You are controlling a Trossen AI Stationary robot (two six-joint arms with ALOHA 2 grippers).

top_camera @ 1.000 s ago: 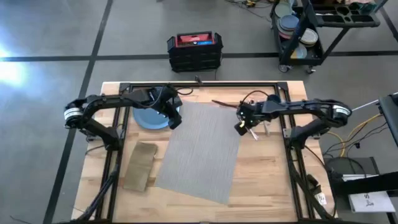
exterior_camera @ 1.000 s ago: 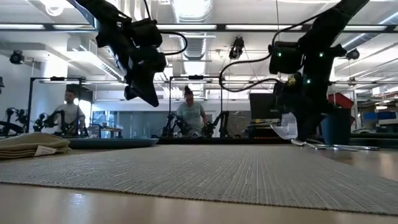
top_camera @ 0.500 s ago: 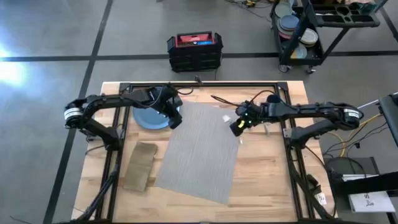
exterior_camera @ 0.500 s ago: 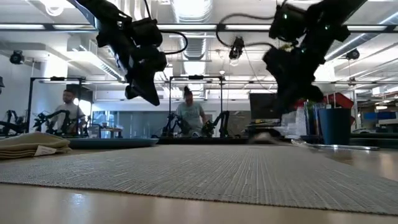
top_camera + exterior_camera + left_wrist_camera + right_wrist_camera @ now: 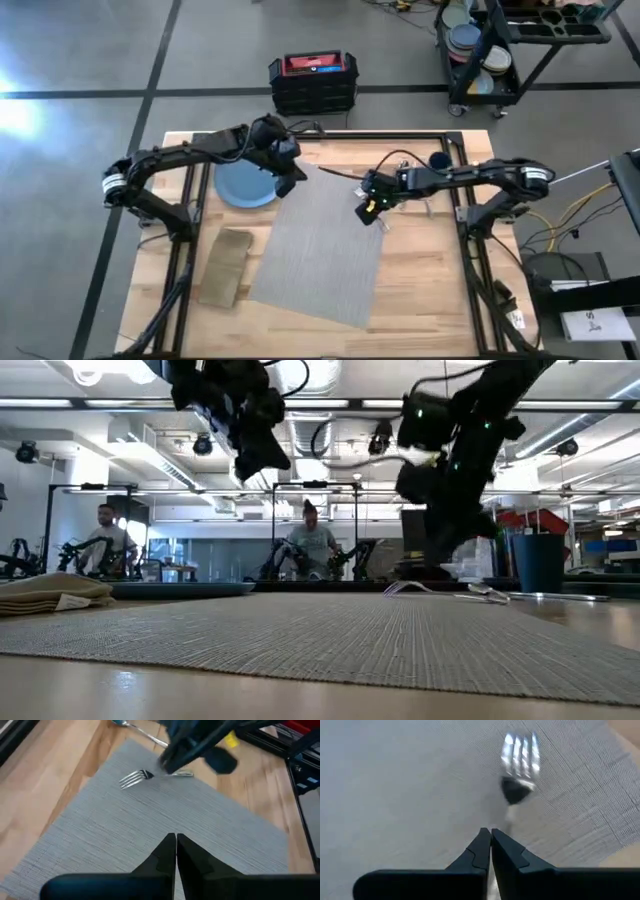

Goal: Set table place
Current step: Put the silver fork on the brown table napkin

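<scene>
fork (image 5: 134, 777) tines are being rested on the grey woven placemat (image 5: 320, 243), near its far right edge, with the handle running back under the right gripper (image 5: 366, 206). in the right wrist view the fork (image 5: 519, 760) is being shown just ahead of the two dark fingers (image 5: 479, 849), which are being kept closed on nothing above the handle, so the fork is not being gripped by the right gripper. in the high view this gripper is being held at about 1 o'clock from the middle of the placemat, right at the placemat's edge.

the left gripper (image 5: 284, 181) is being held above the table at about 11 o'clock from the placemat's middle, over the placemat's far left corner by the round blue plate (image 5: 243, 184); its fingers (image 5: 166, 854) are being kept closed on nothing, as shown in the left wrist view.

the plate is being left on the wooden table (image 5: 430, 290) at 10 o'clock from the placemat, just beside it. the tan folded napkin (image 5: 224, 265) is being left at 8 o'clock, near the placemat's left edge but apart from it. the small dark-blue cup (image 5: 538, 563) is being seen in the low view on the table's right side, with a spoon (image 5: 486, 591) lying on the table before it. two people (image 5: 311, 545) are being seen in the room behind the table.
</scene>
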